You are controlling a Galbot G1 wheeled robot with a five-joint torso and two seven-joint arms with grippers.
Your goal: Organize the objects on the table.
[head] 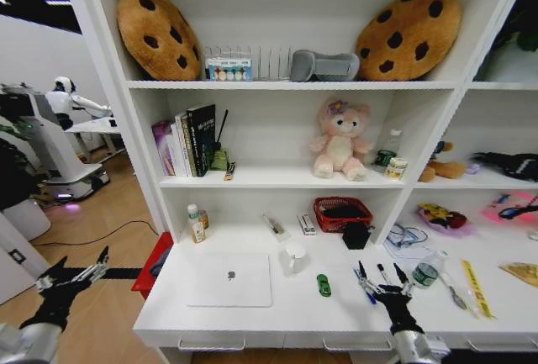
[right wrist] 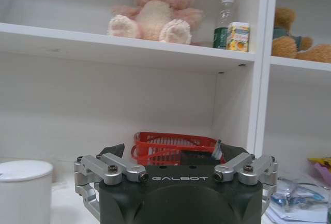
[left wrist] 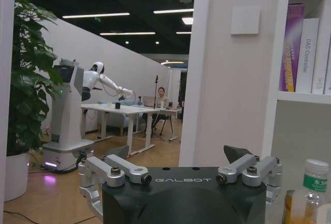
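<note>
Right gripper (head: 380, 278) fingers spread above blue pen (head: 365, 287); laptop (head: 229, 279) left.

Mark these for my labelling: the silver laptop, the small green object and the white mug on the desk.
Thin silver laptop (head: 229, 279), head view, lid near logo.
Small green object (head: 324, 285), head view, its middle.
White mug (head: 295, 256), head view, its body.

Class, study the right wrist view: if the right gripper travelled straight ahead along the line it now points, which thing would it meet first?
Most likely the red basket, which sits dead ahead of the open right gripper at the back of the table. The white cup stands off to one side. Depth is hard to judge.
</note>
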